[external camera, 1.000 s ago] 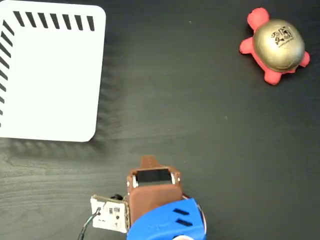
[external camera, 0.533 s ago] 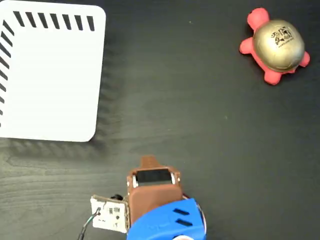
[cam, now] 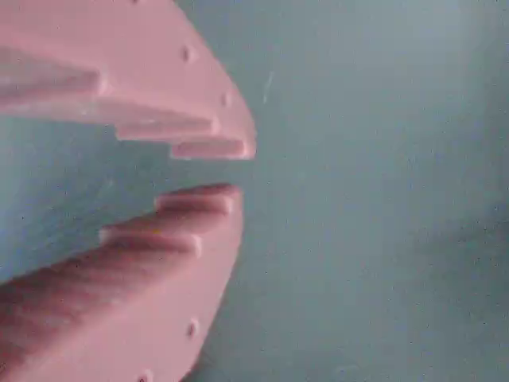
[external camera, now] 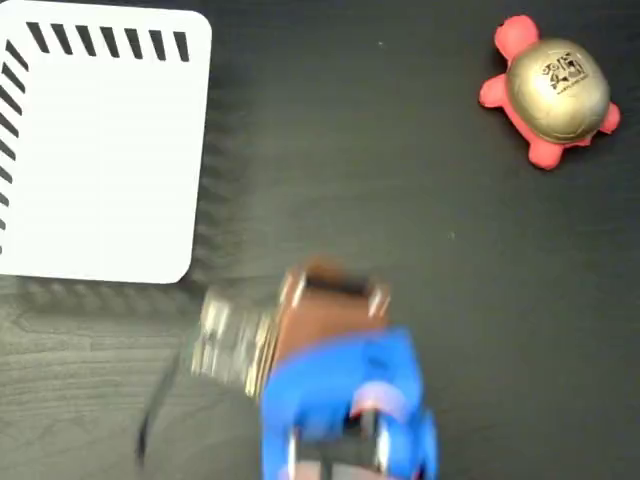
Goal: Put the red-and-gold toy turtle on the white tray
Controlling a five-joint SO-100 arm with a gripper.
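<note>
Red-and-gold toy turtle (external camera: 552, 90) sits at the upper right of the fixed view on the dark surface (external camera: 400, 200), well apart from the white tray (external camera: 100, 160) at upper left, whose left side is cut off by the frame edge. At bottom centre, the blue-and-brown arm (external camera: 335, 390) is motion-blurred, its detail hard to make out. In the wrist view, the tool (cam: 227, 171) shows pink fingers (cam: 159, 103) slightly apart, gripping nothing.
</note>
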